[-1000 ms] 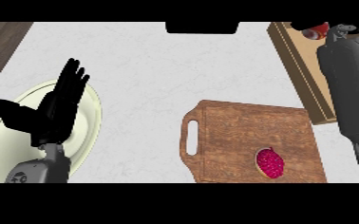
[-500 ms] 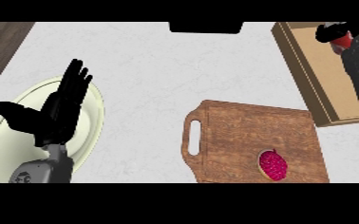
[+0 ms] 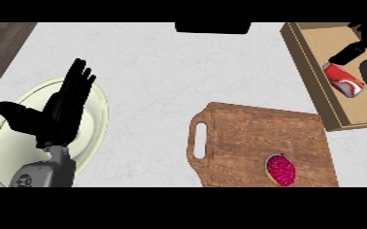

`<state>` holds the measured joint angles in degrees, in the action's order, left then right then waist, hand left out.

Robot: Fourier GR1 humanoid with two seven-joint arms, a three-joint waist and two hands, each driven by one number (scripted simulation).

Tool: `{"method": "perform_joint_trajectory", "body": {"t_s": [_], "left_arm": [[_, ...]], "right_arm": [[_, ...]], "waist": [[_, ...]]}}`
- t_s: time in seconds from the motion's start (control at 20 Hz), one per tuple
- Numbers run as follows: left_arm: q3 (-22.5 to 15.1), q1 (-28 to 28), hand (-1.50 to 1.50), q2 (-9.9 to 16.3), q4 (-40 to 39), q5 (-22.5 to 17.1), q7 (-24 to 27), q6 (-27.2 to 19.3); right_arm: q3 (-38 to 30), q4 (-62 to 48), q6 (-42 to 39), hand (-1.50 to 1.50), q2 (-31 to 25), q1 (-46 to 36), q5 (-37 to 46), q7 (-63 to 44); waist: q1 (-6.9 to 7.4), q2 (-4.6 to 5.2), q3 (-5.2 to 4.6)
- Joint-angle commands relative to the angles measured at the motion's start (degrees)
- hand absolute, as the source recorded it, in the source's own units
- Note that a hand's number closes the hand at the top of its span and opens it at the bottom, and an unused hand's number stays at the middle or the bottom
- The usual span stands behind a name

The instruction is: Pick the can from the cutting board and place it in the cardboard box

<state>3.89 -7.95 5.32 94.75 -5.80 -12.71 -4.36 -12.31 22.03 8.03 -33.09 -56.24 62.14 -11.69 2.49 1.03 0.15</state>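
Note:
The red can (image 3: 343,80) lies tilted inside the cardboard box (image 3: 308,73) at the right edge, near the box's front end. Only a small black part of my right hand (image 3: 347,54) shows at the right border, touching the can's upper end; the rest is out of frame, so its grip is not visible. The wooden cutting board (image 3: 251,136) lies at the lower middle, with no can on it. My left hand (image 3: 63,111) rests open at the left, fingers up, above a pale plate (image 3: 97,126).
A dark red, dotted round object (image 3: 281,170) sits on the board's near right corner. A black object (image 3: 213,27) stands at the counter's far edge. A strip of dark wood (image 3: 10,41) borders the counter at the upper left.
The can has gone from high over the box's far end down toward its near end. My right forearm has slid mostly out of the frame to the right. The left hand has stayed put.

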Motion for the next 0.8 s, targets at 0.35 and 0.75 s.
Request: {"method": "perform_joint_trajectory", "body": {"t_s": [0.35, 0.75], "left_arm": [[0.0, 0.95, 0.0, -0.09, 0.96, 0.59, -0.3, -0.67], [2.19, 1.49, 0.0, 0.77, -1.54, -0.32, 1.75, -0.03]], "right_arm": [[-13.01, 5.74, 16.28, -1.5, 1.79, -1.41, -15.01, 17.02], [-28.81, 5.68, 9.05, -1.5, 0.94, -1.95, -34.31, 23.89]], "waist": [[-1.35, -0.74, -0.03], [-2.08, -0.75, -0.02]]}}
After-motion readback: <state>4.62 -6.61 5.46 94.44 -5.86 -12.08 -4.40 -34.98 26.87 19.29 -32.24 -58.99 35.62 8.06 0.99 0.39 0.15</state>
